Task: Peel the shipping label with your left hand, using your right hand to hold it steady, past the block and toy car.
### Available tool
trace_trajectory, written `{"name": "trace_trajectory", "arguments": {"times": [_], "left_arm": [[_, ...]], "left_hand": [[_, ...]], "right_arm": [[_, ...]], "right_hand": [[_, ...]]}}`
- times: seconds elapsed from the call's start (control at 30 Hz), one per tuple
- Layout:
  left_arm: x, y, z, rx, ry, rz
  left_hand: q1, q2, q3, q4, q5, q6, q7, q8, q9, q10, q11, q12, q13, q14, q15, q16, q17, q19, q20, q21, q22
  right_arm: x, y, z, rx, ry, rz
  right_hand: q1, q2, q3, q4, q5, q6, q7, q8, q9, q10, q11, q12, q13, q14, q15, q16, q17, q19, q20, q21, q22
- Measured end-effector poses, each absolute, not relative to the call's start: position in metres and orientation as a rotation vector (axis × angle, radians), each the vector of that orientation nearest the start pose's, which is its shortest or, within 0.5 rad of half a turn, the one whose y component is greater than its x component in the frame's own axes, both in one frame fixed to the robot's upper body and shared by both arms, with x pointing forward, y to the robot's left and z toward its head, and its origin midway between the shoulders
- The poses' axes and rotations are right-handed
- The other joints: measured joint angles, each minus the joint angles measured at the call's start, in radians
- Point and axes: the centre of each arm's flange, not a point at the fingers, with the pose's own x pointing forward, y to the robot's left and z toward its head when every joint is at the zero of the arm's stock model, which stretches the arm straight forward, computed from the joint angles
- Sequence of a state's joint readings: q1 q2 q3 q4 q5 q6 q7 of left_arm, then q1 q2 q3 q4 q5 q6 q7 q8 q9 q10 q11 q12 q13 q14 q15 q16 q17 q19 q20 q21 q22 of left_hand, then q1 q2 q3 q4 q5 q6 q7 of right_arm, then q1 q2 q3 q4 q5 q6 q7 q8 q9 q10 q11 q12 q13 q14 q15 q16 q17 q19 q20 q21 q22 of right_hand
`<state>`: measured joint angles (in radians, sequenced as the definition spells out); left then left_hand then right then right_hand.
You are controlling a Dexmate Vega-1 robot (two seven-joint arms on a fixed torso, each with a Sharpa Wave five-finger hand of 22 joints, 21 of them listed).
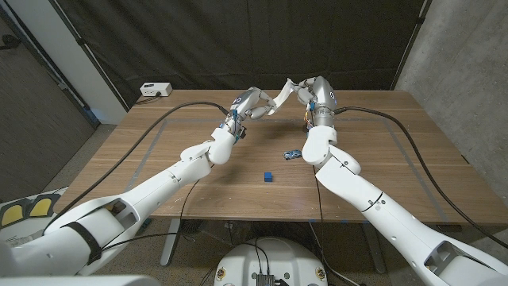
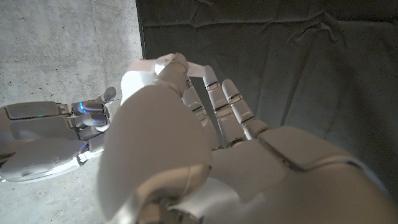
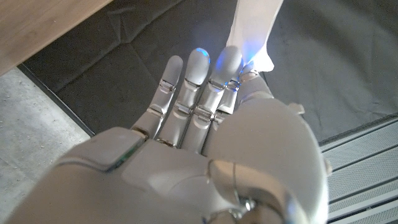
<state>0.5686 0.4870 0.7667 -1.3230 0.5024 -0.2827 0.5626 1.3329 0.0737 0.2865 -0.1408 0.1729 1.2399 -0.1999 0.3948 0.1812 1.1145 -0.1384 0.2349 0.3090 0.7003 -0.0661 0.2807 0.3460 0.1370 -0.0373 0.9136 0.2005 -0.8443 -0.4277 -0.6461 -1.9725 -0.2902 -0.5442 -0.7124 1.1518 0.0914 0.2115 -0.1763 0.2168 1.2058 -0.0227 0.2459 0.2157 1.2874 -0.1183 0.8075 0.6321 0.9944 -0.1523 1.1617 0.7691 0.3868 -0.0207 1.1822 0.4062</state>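
The white shipping label (image 1: 282,92) hangs in the air above the far middle of the table, stretched between both hands. My left hand (image 1: 251,104) pinches its lower left end; in the left wrist view the label (image 2: 140,76) shows against that hand's (image 2: 186,155) fingertips. My right hand (image 1: 314,92) grips the upper right end, and in the right wrist view the label (image 3: 256,25) rises from the fingertips of the right hand (image 3: 205,124). A small toy car (image 1: 292,153) and a blue block (image 1: 269,175) lie on the wood nearer me, below the hands.
A wooden table (image 1: 397,183) with black cables crossing both sides. A white box (image 1: 155,90) sits beyond the far left corner. A dark curtain hangs behind, with a concrete wall to the right.
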Motion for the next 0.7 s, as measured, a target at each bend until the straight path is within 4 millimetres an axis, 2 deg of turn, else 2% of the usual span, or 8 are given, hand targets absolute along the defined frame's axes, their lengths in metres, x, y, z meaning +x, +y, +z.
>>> {"name": "trace_trajectory", "arguments": {"times": [0.13, 0.23, 0.27, 0.33, 0.4, 0.5, 0.6, 0.7], "left_arm": [[0.6185, 0.1199, 0.0449, 0.988, -1.171, 0.047], [0.6183, 0.1194, 0.0448, 0.986, -1.172, 0.046], [0.6182, 0.1193, 0.0448, 0.985, -1.172, 0.046], [0.6180, 0.1193, 0.0450, 0.985, -1.171, 0.043], [0.6174, 0.1190, 0.0455, 0.986, -1.168, 0.029], [0.6189, 0.1186, 0.0459, 0.991, -1.143, -0.020], [0.6212, 0.1190, 0.0477, 0.994, -1.113, -0.071], [0.6231, 0.1183, 0.0476, 0.999, -1.086, -0.114]], "left_hand": [[0.000, 0.000, 0.000, 0.000, 0.000, 0.000, 0.000, 0.000, 0.000, 0.000, 0.000, 0.000, 0.000, 0.000, 0.000, 0.000, 0.002, -0.003, 0.003, 0.000, -0.001], [0.000, 0.000, -0.004, 0.004, 0.000, -0.007, 0.002, -0.008, 0.001, 0.000, 0.000, -0.001, 0.001, 0.000, 0.000, -0.006, 0.004, -0.004, 0.003, 0.006, -0.001], [0.000, 0.000, -0.004, 0.004, 0.000, -0.033, 0.004, -0.017, 0.002, -0.008, -0.008, -0.003, 0.004, -0.002, -0.001, -0.013, 0.004, -0.007, 0.000, 0.010, -0.001], [-0.026, -0.008, -0.023, 0.022, 0.000, -0.133, 0.004, -0.055, 0.008, -0.033, -0.053, -0.026, 0.001, -0.038, 0.001, -0.039, -0.003, -0.013, 0.006, 0.016, -0.003], [-0.150, -0.037, -0.071, 0.071, 0.006, -0.280, -0.001, -0.118, 0.012, -0.128, -0.063, -0.042, -0.026, -0.095, 0.006, -0.066, -0.014, -0.038, 0.022, 0.016, -0.005], [-0.342, -0.085, -0.151, 0.151, 0.029, -0.483, 0.005, -0.191, 0.012, -0.295, -0.043, -0.046, -0.040, -0.199, 0.014, -0.081, -0.016, -0.110, 0.064, 0.013, -0.006], [-0.466, -0.114, -0.209, 0.209, 0.052, -0.649, 0.022, -0.214, 0.014, -0.443, -0.010, -0.046, -0.037, -0.292, 0.020, -0.085, -0.011, -0.173, 0.100, -0.006, -0.003], [-0.538, -0.115, -0.241, 0.245, 0.064, -0.731, 0.051, -0.214, 0.018, -0.528, 0.021, -0.046, -0.032, -0.348, 0.022, -0.085, -0.009, -0.212, 0.117, -0.012, 0.004]], "right_arm": [[0.5292, -0.1283, 0.0528, -0.627, -0.817, -0.446], [0.5285, -0.1276, 0.0531, -0.632, -0.834, -0.451], [0.5284, -0.1275, 0.0531, -0.635, -0.839, -0.452], [0.5281, -0.1272, 0.0531, -0.639, -0.846, -0.456], [0.5279, -0.1272, 0.0531, -0.643, -0.854, -0.461], [0.5287, -0.1269, 0.0525, -0.648, -0.860, -0.468], [0.5286, -0.1266, 0.0526, -0.649, -0.866, -0.475], [0.5281, -0.1261, 0.0523, -0.650, -0.876, -0.485]], "right_hand": [[0.018, 0.000, 0.006, 0.006, -0.010, 0.009, 0.009, 0.000, 0.007, 0.010, -0.002, 0.012, 0.013, 0.007, -0.003, 0.007, 0.017, -0.005, -0.008, 0.019, 0.005], [0.022, -0.004, 0.009, 0.008, -0.014, 0.017, 0.017, 0.010, 0.014, 0.010, -0.003, 0.028, 0.031, 0.007, -0.003, 0.011, 0.039, -0.005, -0.008, 0.039, 0.010], [0.022, -0.004, 0.014, 0.008, -0.017, 0.022, 0.022, 0.011, 0.016, 0.013, -0.002, 0.034, 0.039, 0.007, -0.003, 0.011, 0.048, -0.009, -0.012, 0.047, 0.013], [0.022, -0.004, 0.018, 0.010, -0.017, 0.023, 0.023, 0.016, 0.021, 0.013, -0.002, 0.044, 0.052, 0.011, -0.006, 0.011, 0.064, -0.011, -0.014, 0.061, 0.016], [0.028, -0.009, 0.021, 0.013, -0.018, 0.023, 0.024, 0.021, 0.026, 0.013, -0.002, 0.047, 0.063, 0.014, -0.006, 0.017, 0.079, -0.013, -0.016, 0.073, 0.018], [0.028, -0.009, 0.024, 0.015, -0.013, 0.022, 0.025, 0.021, 0.032, 0.013, -0.002, 0.058, 0.076, 0.014, -0.006, 0.019, 0.097, -0.016, -0.019, 0.083, 0.022], [0.032, -0.013, 0.026, 0.018, -0.009, 0.021, 0.025, 0.024, 0.037, 0.013, -0.002, 0.062, 0.083, 0.014, -0.006, 0.019, 0.111, -0.016, -0.019, 0.093, 0.023], [0.032, -0.013, 0.026, 0.018, -0.004, 0.020, 0.027, 0.029, 0.039, 0.015, -0.001, 0.062, 0.084, 0.014, -0.006, 0.019, 0.120, -0.016, -0.019, 0.101, 0.023]]}}
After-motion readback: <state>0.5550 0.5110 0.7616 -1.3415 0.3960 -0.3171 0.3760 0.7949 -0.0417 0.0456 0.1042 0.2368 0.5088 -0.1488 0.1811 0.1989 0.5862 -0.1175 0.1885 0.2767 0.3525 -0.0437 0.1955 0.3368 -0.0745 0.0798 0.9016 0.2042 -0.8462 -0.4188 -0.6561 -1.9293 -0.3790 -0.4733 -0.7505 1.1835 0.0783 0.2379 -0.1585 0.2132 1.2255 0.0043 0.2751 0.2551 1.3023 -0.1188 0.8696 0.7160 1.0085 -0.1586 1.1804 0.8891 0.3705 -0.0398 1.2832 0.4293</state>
